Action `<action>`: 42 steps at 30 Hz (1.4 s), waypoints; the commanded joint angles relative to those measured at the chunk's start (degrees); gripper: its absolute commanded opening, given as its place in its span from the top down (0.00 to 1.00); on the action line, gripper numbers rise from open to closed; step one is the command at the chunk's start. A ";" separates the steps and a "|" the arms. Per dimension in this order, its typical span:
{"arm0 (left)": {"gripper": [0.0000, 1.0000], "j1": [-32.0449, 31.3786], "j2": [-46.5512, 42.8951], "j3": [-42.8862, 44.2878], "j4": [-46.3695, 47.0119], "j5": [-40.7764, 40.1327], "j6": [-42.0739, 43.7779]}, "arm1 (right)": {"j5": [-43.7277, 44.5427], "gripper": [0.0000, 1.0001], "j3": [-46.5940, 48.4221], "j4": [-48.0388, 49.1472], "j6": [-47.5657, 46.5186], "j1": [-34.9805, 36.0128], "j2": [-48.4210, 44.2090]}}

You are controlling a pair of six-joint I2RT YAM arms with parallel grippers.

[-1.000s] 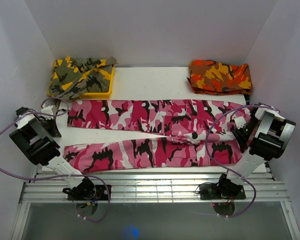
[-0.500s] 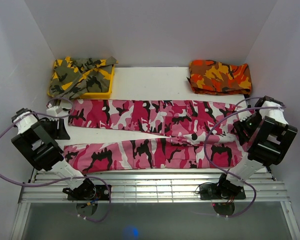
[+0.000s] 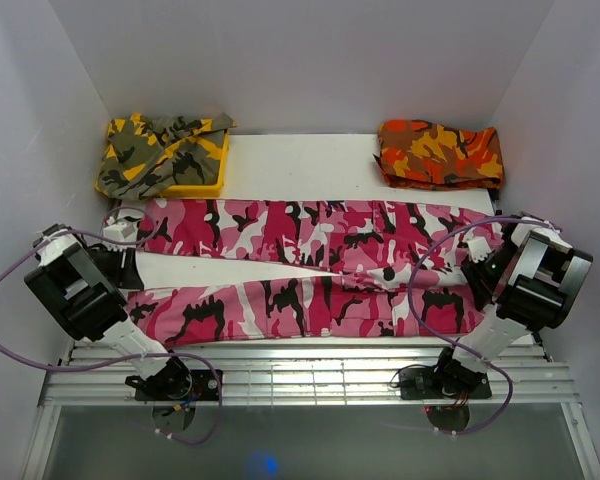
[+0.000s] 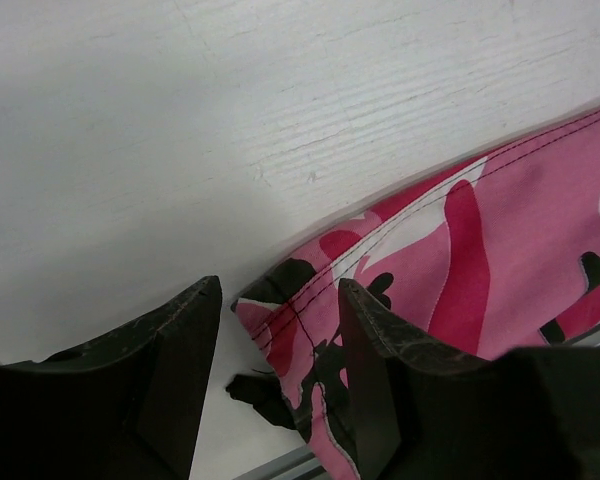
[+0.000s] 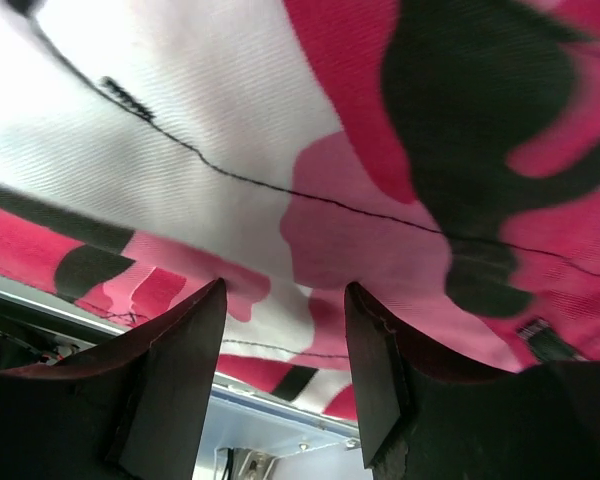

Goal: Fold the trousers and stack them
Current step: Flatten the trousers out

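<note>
The trousers (image 3: 310, 235), pink, white and black camouflage, lie flat across the table with the waist at the right and the two legs spreading to the left. My left gripper (image 3: 125, 268) is open just above the left end of the near leg. In the left wrist view, that leg's hem corner (image 4: 300, 310) lies on the table between the fingers of my left gripper (image 4: 278, 310). My right gripper (image 3: 477, 275) hangs open over the waist end. In its wrist view the cloth (image 5: 310, 150) fills the picture beyond the right gripper (image 5: 280, 310), and nothing is pinched.
A yellow tray (image 3: 205, 187) at the back left holds a yellow-olive camouflage garment (image 3: 160, 150). A folded orange-red camouflage garment (image 3: 440, 152) lies at the back right. White walls close both sides. A slatted metal rail (image 3: 310, 365) runs along the near edge.
My left gripper opened and came toward the near leg's hem. My right gripper opened slightly wider over the waist.
</note>
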 commanded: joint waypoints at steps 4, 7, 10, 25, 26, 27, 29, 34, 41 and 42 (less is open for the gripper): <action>0.41 -0.56 1.54 -3.26 4.18 -3.31 4.72 | 4.20 0.44 -3.69 4.37 -0.11 -0.25 2.00; 0.53 -0.64 2.77 -3.61 4.18 -4.63 5.43 | 4.99 0.44 -3.95 5.16 0.59 -0.25 2.97; 0.74 -0.56 3.83 -2.48 4.70 -5.16 4.64 | 5.52 0.44 -3.95 5.52 0.77 -0.25 3.15; 0.80 0.15 17.28 21.08 8.75 -7.98 -8.10 | 4.83 0.44 -6.15 3.06 -2.57 0.37 -0.28; 0.70 0.15 17.02 20.99 8.49 -7.72 -8.28 | 3.60 0.43 -5.45 2.10 -2.66 0.46 -0.80; 0.64 0.15 16.32 20.73 8.14 -6.67 -8.20 | -0.68 0.42 -4.14 -0.17 -2.57 0.37 -0.98; 0.51 0.15 12.29 18.55 8.14 -5.17 -7.50 | -4.65 0.41 1.20 -3.69 -2.74 0.37 -1.94; 0.39 -0.20 4.98 20.01 2.54 1.59 -5.91 | -18.79 0.40 17.29 -15.81 -2.22 0.37 -1.51; 0.41 -2.84 8.05 31.62 0.82 12.05 -16.34 | -22.69 0.45 37.09 -9.21 12.00 1.34 5.95; 0.42 -3.10 8.83 31.80 2.58 13.80 -19.07 | -22.52 0.45 37.53 -6.99 13.85 1.51 6.48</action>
